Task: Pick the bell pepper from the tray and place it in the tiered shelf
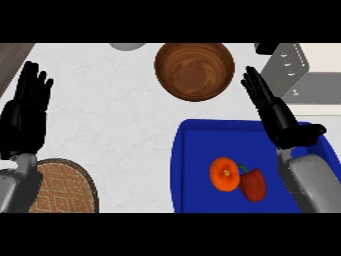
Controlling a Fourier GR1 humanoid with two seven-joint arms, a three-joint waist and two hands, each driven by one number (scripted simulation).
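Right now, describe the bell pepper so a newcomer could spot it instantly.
Find the blue tray at the counter's lower right. Two things lie touching on it, beside the right forearm: the bell pepper is the darker red, elongated one with a green stem, right of the round orange.

Two black hands show: the left hand [25, 112] at nine o'clock and the right hand [272, 107] at about two o'clock, each on one grey forearm. One blue tray [191, 165] lies at five o'clock, carrying two pieces of produce: one red bell pepper [253, 184] and one orange fruit [224, 174] just beside it. One wooden bowl [194, 70] sits at twelve o'clock. One round woven mat [66, 187] lies at seven o'clock. One grey metal tiered shelf [295, 70] stands at one o'clock. One small grey object [128, 46], cut off by the top edge, is at eleven o'clock.
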